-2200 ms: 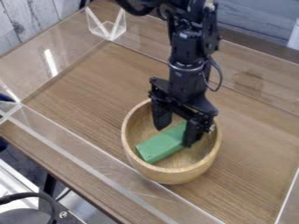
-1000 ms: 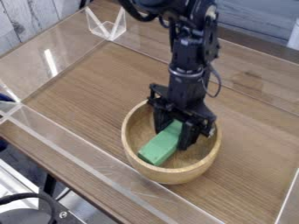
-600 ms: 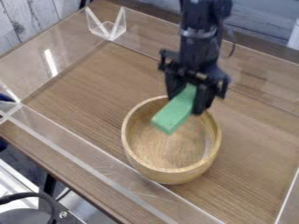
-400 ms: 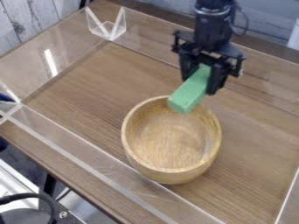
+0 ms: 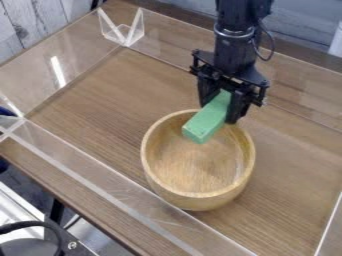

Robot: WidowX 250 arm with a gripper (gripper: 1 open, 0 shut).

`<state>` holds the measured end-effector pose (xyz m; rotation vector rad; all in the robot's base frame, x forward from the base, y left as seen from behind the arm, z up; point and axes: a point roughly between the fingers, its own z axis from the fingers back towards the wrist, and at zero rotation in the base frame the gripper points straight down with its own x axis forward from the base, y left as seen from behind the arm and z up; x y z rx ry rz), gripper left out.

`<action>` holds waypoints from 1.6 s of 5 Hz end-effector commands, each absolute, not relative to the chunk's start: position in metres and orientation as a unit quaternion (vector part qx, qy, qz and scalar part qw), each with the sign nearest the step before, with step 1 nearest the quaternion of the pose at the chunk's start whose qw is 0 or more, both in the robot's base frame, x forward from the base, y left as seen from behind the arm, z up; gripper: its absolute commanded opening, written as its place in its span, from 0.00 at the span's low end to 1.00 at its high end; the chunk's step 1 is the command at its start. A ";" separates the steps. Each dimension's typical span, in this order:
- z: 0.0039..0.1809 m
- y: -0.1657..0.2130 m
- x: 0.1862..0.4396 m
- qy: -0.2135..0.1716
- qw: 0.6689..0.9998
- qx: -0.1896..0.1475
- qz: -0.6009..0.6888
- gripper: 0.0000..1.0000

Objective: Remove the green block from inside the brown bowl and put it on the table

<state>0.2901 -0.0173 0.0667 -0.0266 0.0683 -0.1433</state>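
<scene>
My black gripper (image 5: 225, 101) points straight down and is shut on the upper end of the green block (image 5: 205, 123). The block hangs tilted, its lower end over the far rim of the brown bowl (image 5: 198, 160). It touches neither the bowl nor the table (image 5: 107, 105). The round tan wooden bowl sits on the wood-grain table at centre right, and its inside holds nothing.
Clear acrylic walls (image 5: 54, 150) edge the table on the left and near sides. A small clear acrylic stand (image 5: 123, 27) sits at the far left corner. Bare tabletop lies left of and behind the bowl.
My gripper lifted the green block out of the bowl and carried it up and toward the far right, then came back down and left a little, over the bowl's far rim.
</scene>
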 end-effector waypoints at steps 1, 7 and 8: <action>0.066 -0.017 0.293 0.026 0.997 -0.012 -0.078 0.00; 0.029 -0.017 0.314 0.041 0.995 -0.013 -0.090 0.00; 0.043 -0.011 0.308 0.034 0.995 -0.015 -0.088 0.00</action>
